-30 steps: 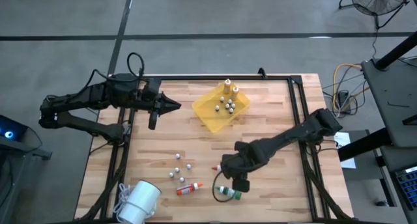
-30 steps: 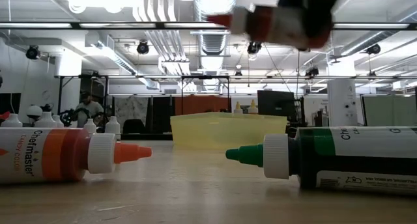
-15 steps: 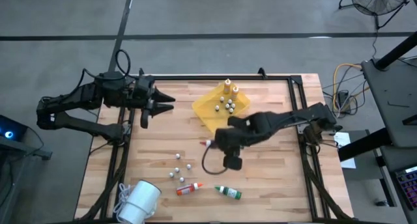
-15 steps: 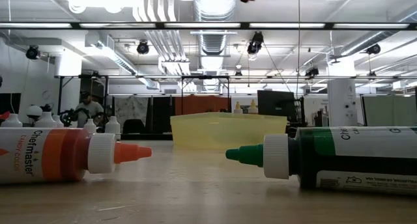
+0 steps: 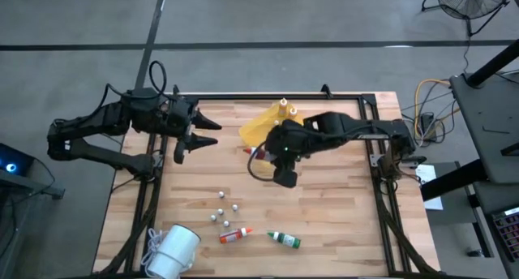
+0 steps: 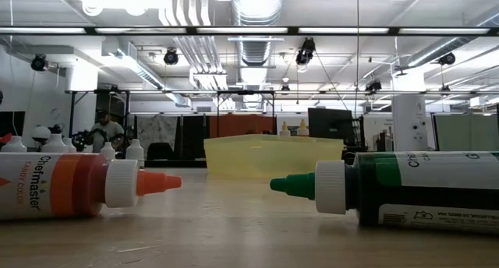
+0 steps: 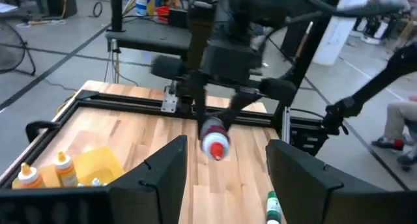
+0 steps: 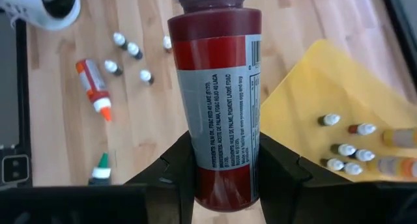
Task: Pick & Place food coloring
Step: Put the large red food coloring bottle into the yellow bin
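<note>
Transport step in hand. The right hand (image 5: 261, 154) pinches the red food coloring bottle (image 8: 218, 100) by its body, carried above the desk (image 5: 340, 214) just beside the yellow tray (image 5: 258, 130). The next move calls for passing the bottle to the left hand. The orange bottle (image 5: 235, 234) and green bottle (image 5: 285, 240) lie well apart from the tray. The left hand (image 5: 203, 133) waits near the tray, fingers spread.

The table (image 5: 324, 206) is pale wood planks with a smooth, faintly shiny finish, edged by a matt black metal frame (image 5: 268, 97). The tray (image 6: 273, 155) is translucent yellow plastic. The red bottle (image 8: 220, 94) — glossy plastic — wears a smooth paper label.
</note>
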{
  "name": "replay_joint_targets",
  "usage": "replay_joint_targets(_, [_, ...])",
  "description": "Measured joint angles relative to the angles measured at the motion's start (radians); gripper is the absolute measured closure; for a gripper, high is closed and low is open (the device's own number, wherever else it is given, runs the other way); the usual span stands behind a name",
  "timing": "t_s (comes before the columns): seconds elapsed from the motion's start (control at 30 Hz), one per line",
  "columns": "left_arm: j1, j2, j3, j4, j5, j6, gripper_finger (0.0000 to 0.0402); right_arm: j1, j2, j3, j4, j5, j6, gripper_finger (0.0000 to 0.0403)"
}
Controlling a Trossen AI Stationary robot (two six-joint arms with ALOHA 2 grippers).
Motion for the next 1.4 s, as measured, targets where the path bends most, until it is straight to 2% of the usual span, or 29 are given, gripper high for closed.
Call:
replay_joint_targets(0.57, [0.0, 0.107, 0.085, 0.002, 0.037, 0.07, 0.0221, -0.028, 0.0, 0.122, 0.005, -0.006, -0.048, 0.0293])
replay_joint_targets(1.03, [0.0, 0.254, 0.175, 0.0, 0.103, 0.064, 0.0221, -0.027, 0.0, 0.125, 0.005, -0.009, -0.077, 0.0293])
replay_joint_targets(1.4, [-0.005, 0.348, 0.236, -0.049, 0.113, 0.068, 0.0221, -0.028, 0.0, 0.125, 0.002, -0.009, -0.098, 0.0293])
